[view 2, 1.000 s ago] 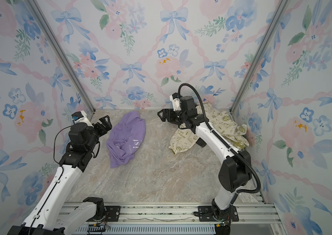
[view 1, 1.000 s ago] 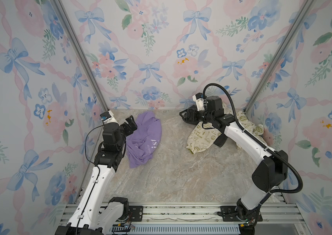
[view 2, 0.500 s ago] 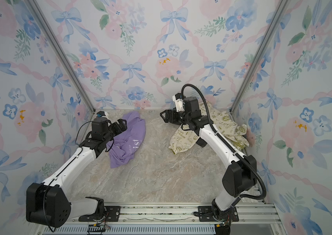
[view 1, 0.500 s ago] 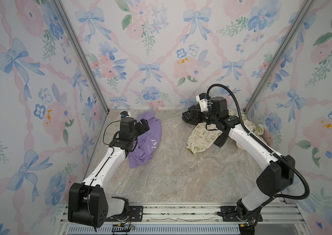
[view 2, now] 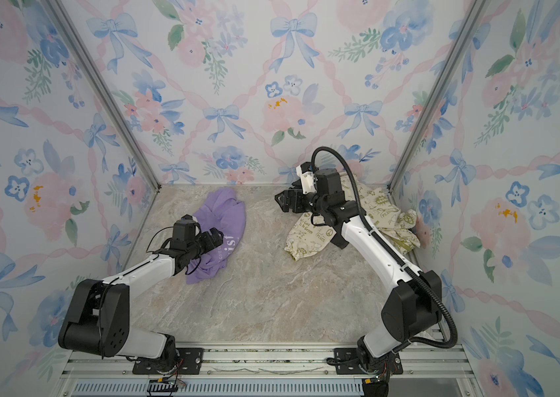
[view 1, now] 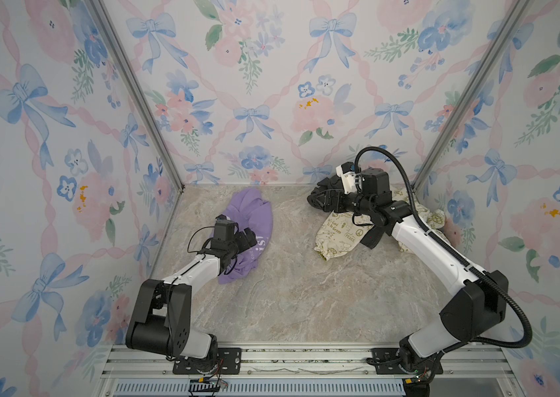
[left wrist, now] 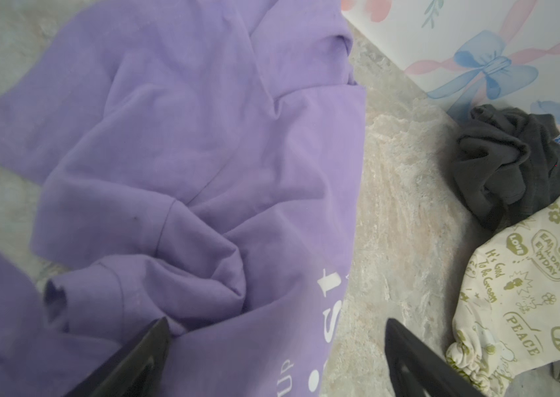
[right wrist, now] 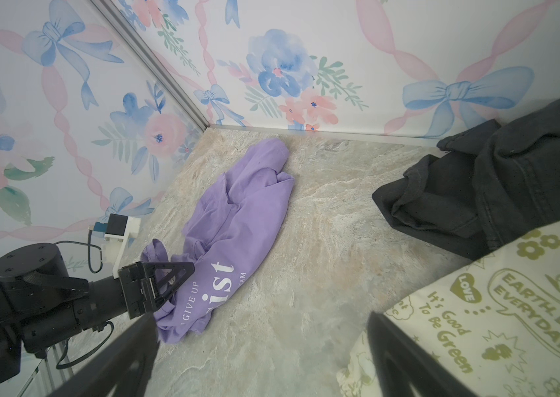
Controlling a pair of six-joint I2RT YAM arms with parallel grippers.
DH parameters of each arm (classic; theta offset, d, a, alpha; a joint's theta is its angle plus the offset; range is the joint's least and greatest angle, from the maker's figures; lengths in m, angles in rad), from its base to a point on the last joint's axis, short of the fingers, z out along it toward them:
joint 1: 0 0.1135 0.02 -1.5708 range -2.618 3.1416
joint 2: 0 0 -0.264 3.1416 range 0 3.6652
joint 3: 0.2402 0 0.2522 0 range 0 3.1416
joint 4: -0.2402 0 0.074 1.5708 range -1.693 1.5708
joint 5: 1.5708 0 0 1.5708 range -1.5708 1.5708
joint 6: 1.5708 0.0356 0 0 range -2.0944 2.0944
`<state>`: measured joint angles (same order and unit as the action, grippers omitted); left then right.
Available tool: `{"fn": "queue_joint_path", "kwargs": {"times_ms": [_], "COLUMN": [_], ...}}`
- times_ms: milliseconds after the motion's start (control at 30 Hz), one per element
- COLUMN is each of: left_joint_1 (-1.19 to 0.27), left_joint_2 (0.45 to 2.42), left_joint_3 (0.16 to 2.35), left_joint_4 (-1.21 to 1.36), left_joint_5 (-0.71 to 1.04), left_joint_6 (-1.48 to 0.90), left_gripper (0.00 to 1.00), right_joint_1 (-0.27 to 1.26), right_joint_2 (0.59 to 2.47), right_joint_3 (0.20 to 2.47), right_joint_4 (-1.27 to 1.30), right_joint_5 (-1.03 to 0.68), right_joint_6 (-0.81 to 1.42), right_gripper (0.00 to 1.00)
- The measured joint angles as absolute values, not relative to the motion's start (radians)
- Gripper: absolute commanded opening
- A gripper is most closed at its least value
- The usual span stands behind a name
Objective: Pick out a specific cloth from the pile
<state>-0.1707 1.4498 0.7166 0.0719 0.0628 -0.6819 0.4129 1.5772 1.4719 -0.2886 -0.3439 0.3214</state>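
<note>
The cloth (view 1: 253, 220) (view 2: 225, 213), a lavender shirt with white lettering, lies crumpled on the table at the back left, apart from the pile. My left gripper (view 1: 248, 239) (view 2: 215, 237) (left wrist: 277, 323) hovers open over its lettered near edge, one finger above the fabric (left wrist: 203, 172) and the other above bare table. The pile is at the back right: a cream garment (view 1: 338, 235) (right wrist: 512, 309) with olive prints and a dark grey one (left wrist: 512, 161) (right wrist: 498, 185). My right gripper (view 1: 316, 199) (view 2: 280, 201) (right wrist: 261, 316) hangs open beside the pile, holding nothing.
Flowered walls (view 1: 254, 103) close in the marble table (view 1: 306, 292) on three sides. The pile sits against the back right corner. A metal rail (view 1: 306, 357) with both arm bases runs along the front edge.
My left arm has come down from beside the left wall and moved right, bringing its open gripper over the lavender cloth. The right gripper has drifted slightly right. The cloth has not moved.
</note>
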Motion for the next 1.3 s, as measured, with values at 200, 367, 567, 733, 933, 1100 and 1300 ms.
{"fn": "queue_joint_path", "kwargs": {"times_ms": [200, 367, 567, 733, 933, 1100, 1300], "left_joint_1": [-0.170, -0.169, -0.166, -0.164, -0.164, -0.164, -0.162], "left_joint_2": [1.471, 1.488, 1.481, 1.401, 1.259, 1.148, 1.122], "left_joint_3": [0.626, 0.609, 0.622, 0.697, 0.800, 0.737, 0.598], "left_joint_4": [0.096, 0.127, 0.120, 0.096, 0.160, 0.337, 0.483], "left_joint_5": [0.070, 0.078, 0.079, 0.048, -0.020, -0.094, -0.203], "left_joint_6": [-0.682, -0.681, -0.681, -0.662, -0.559, -0.419, -0.291], "left_gripper": [0.98, 0.98, 0.98, 0.98, 0.98, 0.98, 0.98], "right_joint_1": [0.413, 0.413, 0.412, 0.401, 0.360, 0.299, 0.205], "right_joint_2": [1.577, 1.577, 1.577, 1.577, 1.542, 1.442, 1.301], "right_joint_3": [1.472, 1.472, 1.472, 1.472, 1.441, 1.345, 1.151], "right_joint_4": [-0.288, -0.289, -0.290, -0.290, -0.282, -0.246, -0.173], "right_joint_5": [-0.344, -0.344, -0.344, -0.345, -0.340, -0.294, -0.200], "right_joint_6": [0.321, 0.321, 0.321, 0.320, 0.305, 0.281, 0.247], "right_gripper": [0.97, 0.97, 0.97, 0.97, 0.97, 0.97, 0.97]}}
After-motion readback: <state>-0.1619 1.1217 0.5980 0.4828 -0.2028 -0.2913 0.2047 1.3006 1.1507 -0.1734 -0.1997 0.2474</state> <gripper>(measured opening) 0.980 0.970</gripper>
